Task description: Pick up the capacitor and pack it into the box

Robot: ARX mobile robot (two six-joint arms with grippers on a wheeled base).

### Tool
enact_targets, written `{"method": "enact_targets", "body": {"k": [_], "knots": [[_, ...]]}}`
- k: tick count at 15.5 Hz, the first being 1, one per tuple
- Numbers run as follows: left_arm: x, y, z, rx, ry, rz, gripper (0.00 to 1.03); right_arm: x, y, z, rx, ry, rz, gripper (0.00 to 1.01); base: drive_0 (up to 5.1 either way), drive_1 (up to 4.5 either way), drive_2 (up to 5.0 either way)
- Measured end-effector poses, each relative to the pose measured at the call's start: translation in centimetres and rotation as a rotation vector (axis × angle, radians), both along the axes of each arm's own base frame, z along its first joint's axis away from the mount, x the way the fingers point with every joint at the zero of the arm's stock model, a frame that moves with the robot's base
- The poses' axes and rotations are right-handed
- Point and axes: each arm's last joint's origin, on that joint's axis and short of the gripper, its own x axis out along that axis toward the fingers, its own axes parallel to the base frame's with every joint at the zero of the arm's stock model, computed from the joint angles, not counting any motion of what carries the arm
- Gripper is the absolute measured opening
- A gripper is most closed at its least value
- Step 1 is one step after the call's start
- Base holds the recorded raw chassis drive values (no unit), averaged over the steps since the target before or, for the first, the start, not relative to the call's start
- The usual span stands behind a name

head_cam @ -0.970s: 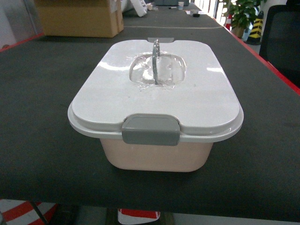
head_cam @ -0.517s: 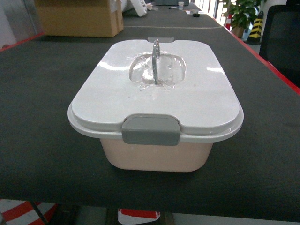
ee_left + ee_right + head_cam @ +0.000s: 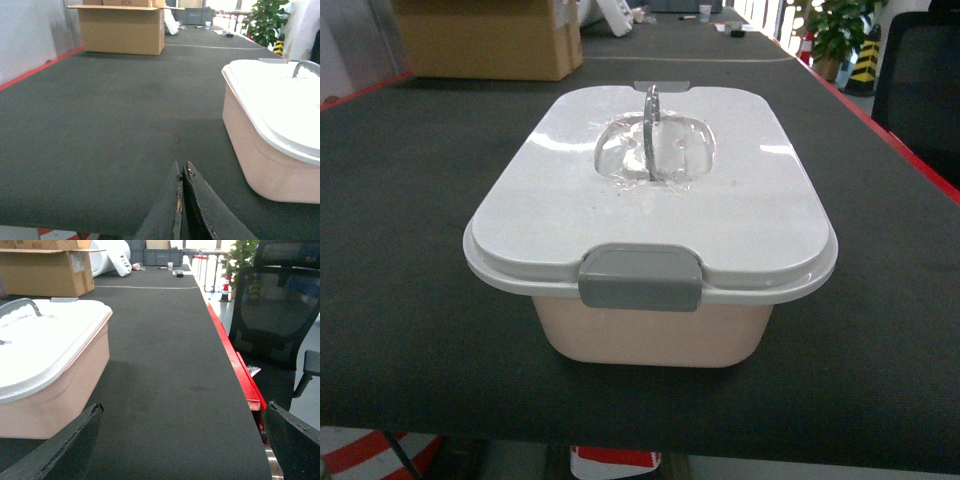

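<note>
Black fingers of the left gripper (image 3: 181, 200) lie pressed together at the bottom edge of the left wrist view, tips meeting with no gap and nothing between them, low over the dark grey table mat (image 3: 110, 130). Box (image 3: 265, 145) stands to the right of these fingers, near but apart: pale pink tub, white rim, white lid on. Right gripper (image 3: 182, 440) has its two black fingers spread wide to the lower corners of its view, holding nothing; the box sits just left of the left-hand finger (image 3: 65, 445), its pink wall close beside it. Head view: box centred on the mat, lid (image 3: 650, 190) seated, grey latch (image 3: 640, 278) down at the near edge, thin grey handle (image 3: 651, 130) upright over a clear recess. Neither gripper shows in that view. Capacitor not seen in any view; position cannot be told. Brown cardboard carton (image 3: 485, 38) far left on the mat, well apart from the box. Black mesh chair (image 3: 275, 315) beyond the red table edge (image 3: 235, 360), potted plant (image 3: 835, 30) far right.
</note>
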Motion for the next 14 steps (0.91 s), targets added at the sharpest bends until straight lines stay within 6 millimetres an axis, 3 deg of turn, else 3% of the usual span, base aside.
{"method": "enact_targets", "body": {"k": [1, 3, 11, 12, 14], "knots": [[-0.01, 0.0, 0.05, 0.0, -0.005, 0.0, 0.02, 0.0, 0.0, 0.0, 0.0, 0.0, 0.0, 0.98, 0.0, 0.0, 0.0], [0.0, 0.0, 0.05, 0.0, -0.005, 0.001, 0.17, 0.0, 0.0, 0.01, 0.0, -0.001, 0.0, 0.98, 0.0, 0.0, 0.0], [0.0, 0.0, 0.05, 0.0, -0.006, 0.0, 0.44, 0.0, 0.0, 0.0, 0.0, 0.0, 0.0, 0.98, 0.0, 0.0, 0.0], [0.0, 0.0, 0.05, 0.0, -0.006, 0.0, 0.71, 0.0, 0.0, 0.0, 0.0, 0.0, 0.0, 0.98, 0.0, 0.0, 0.0], [0.0, 0.0, 0.05, 0.0, -0.006, 0.0, 0.96, 0.0, 0.0, 0.0, 0.0, 0.0, 0.0, 0.98, 0.0, 0.0, 0.0]]}}
